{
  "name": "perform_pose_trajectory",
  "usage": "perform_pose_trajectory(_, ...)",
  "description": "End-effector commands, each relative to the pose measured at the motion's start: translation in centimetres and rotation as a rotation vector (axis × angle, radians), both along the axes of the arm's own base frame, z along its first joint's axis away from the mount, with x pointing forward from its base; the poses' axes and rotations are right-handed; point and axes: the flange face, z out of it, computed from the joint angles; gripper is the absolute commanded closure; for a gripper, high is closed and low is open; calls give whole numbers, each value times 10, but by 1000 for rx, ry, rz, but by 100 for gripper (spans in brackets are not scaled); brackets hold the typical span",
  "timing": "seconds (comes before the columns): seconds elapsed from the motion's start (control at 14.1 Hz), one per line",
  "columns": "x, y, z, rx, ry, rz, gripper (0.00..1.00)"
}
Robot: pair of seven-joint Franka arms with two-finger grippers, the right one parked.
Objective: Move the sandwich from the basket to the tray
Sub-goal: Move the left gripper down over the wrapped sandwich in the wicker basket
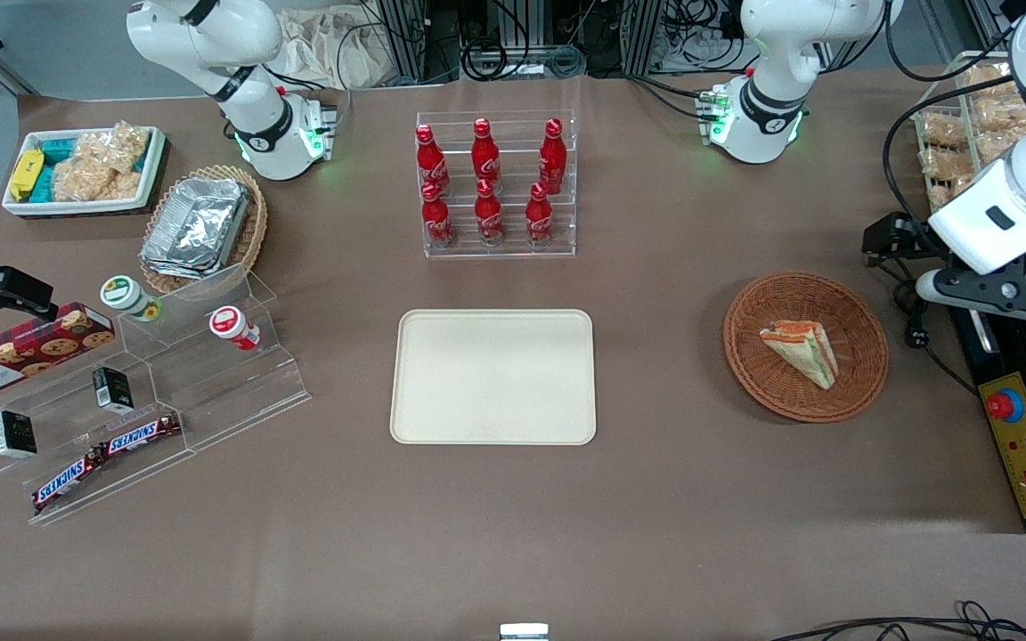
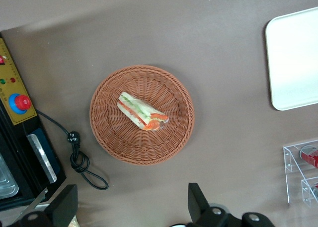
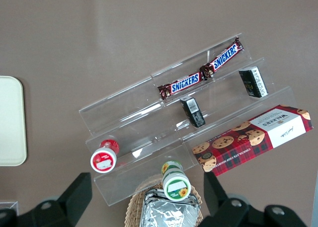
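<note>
— Sandwich (image 1: 800, 352), please: where does it lie, and what does it look like?

— You'll find it inside the basket (image 1: 762, 383), a little off the middle, resting flat on the weave. It is a triangular wedge of pale bread with orange and green layers showing along its cut edge, and a clear glossy wrap around it.

— And the basket?

— Round, shallow, reddish-brown wicker with a tight ribbed weave. It sits on the matte brown table (image 1: 655, 499) toward the working arm's end. Your tray (image 1: 493, 377) lies well apart from it, toward the middle of the table: a flat cream-beige rectangle with rounded corners and a low smooth rim, with nothing on it.

— What stands near the tray?

— Farther from the front camera than the tray you have a clear acrylic rack (image 1: 495, 182) holding six red bottles in two stepped rows.

— Where is the gripper?

— Your gripper (image 2: 131, 212) hangs above the table at the working arm's end, beside the basket and apart from it. Its two dark fingers (image 2: 198, 202) are spread wide with nothing between them. Through the wrist camera you look straight down on the basket and the wedge. A black cable (image 2: 79, 157) lies coiled on the table just beside the basket's rim.
</note>
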Motion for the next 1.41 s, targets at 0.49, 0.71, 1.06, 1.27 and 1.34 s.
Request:
perform_pose_trajectory(0.49,-1,19,-61,57,-7,634,0)
perform_pose_trajectory(0.71,-11,23,-121,53,-54,845,0)
perform_pose_trajectory(1.06,-26,34,-214,59,-74,1130,0)
perform_pose_trajectory(1.27,-24,36,-259,41,-93,1271,0)
perform_pose_trajectory(1.34,-23,35,-268,46,-85,1275,0)
